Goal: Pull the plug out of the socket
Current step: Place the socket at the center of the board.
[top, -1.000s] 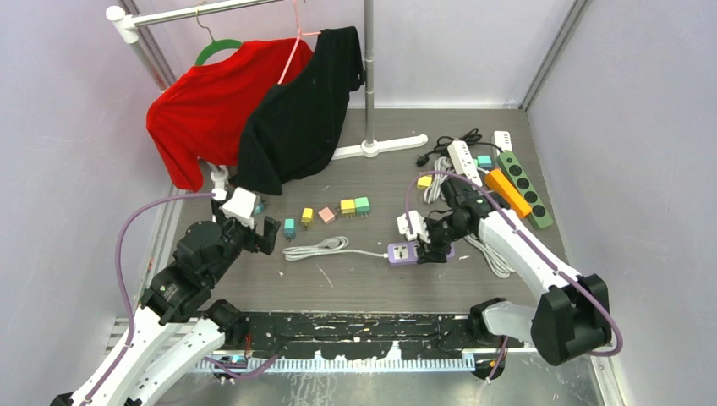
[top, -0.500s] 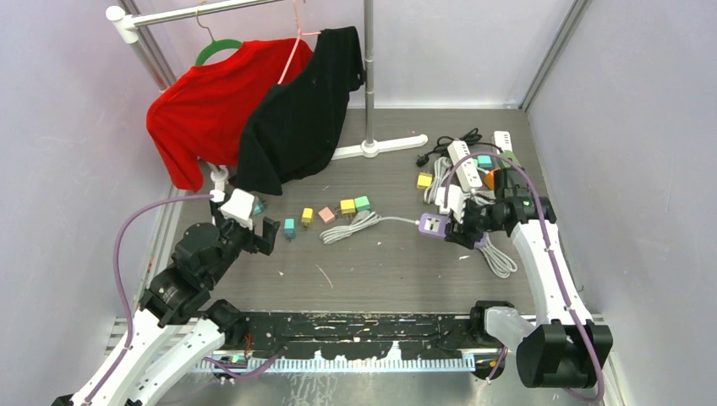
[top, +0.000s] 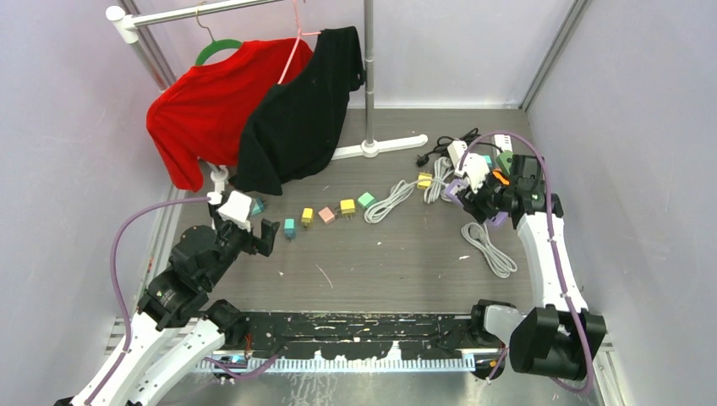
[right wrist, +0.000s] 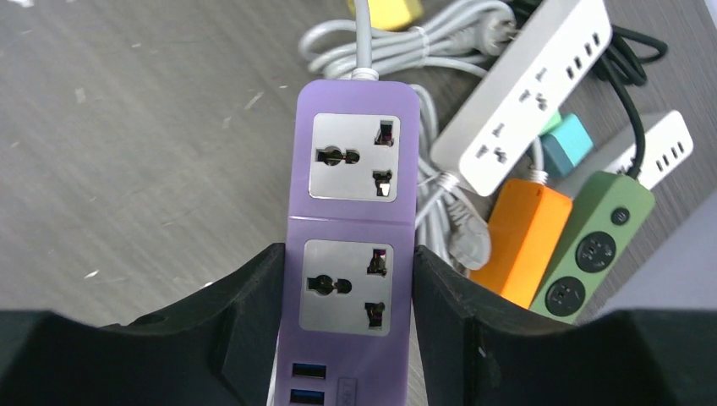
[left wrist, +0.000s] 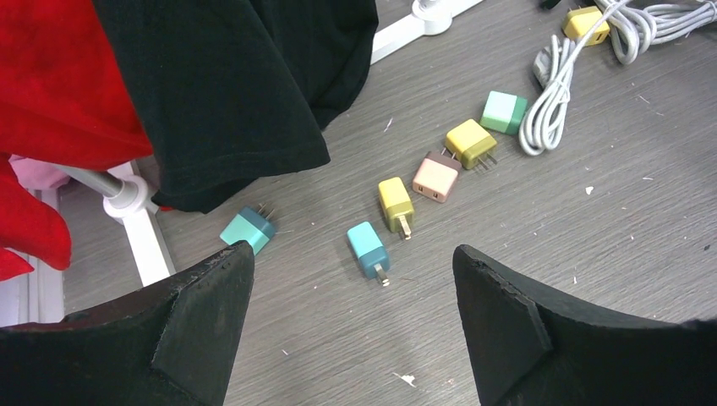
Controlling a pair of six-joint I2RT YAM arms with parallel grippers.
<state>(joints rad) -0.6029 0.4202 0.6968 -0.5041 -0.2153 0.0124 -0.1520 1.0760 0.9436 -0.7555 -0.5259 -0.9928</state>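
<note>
One purple socket strip (right wrist: 353,228) clamped in right claw (right wrist: 347,334) — left claw (left wrist: 351,279) gapes apart.

Near end of purple power strip (right wrist: 353,228) cut off below; overhead, right claw (top: 475,201) covers most.

Pale lilac walls (top: 448,51) close in a grey wood-grain desk (top: 397,279) flecked with white scraps. Metal posts (top: 554,52) run up the corners. At the back left stands a clothes rail (top: 369,76), a red shirt (top: 203,114) and a black shirt (top: 300,110) hanging from it. The light is even and soft.
</note>
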